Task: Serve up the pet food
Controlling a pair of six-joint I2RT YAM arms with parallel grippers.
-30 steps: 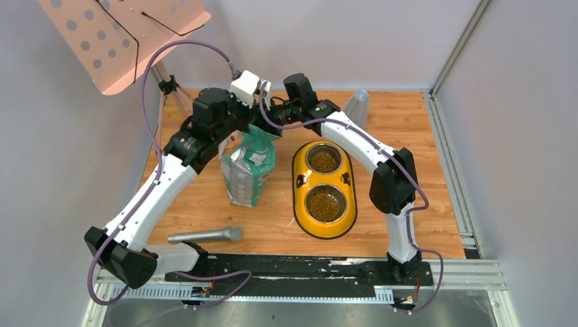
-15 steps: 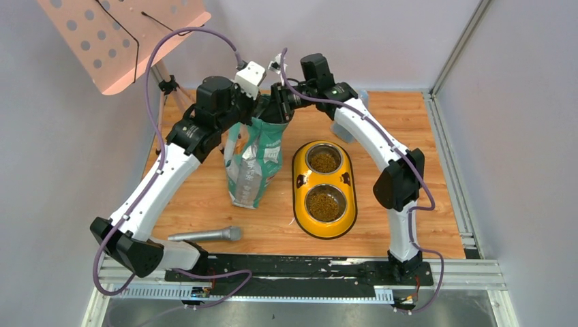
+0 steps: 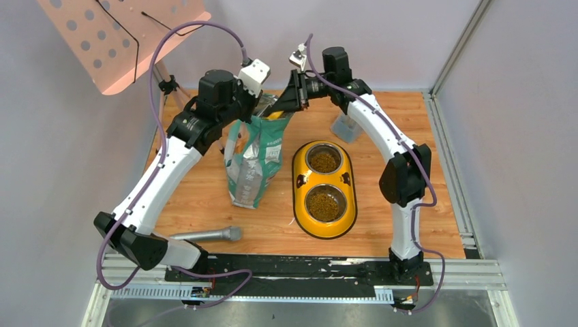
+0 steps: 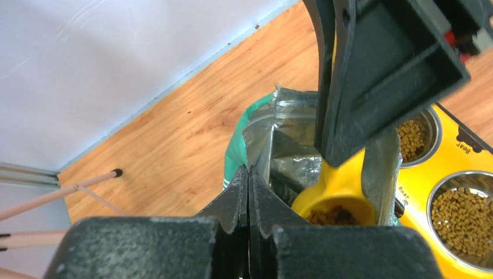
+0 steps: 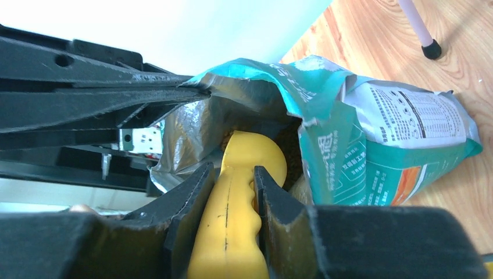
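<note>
Right fingers (image 5: 189, 200) clamp the scoop (image 5: 232, 226) of kibble (image 4: 331, 216), bowl down in the bag (image 5: 401, 133); left fingers (image 4: 235, 195) pinch its rim.

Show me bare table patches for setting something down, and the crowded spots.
Bare wood: the near strip between the grey cylinder and the yellow feeder; the patch left of the bag; the far right corner beyond the clear container. Crowded: the bag mouth, where left gripper and right gripper with the scoop meet.

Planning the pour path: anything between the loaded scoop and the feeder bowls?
The pet food in the yellow scoop, held by the right hand, sits inside the bag; its foil wall stands between it and the feeder. Nothing visible beyond.
</note>
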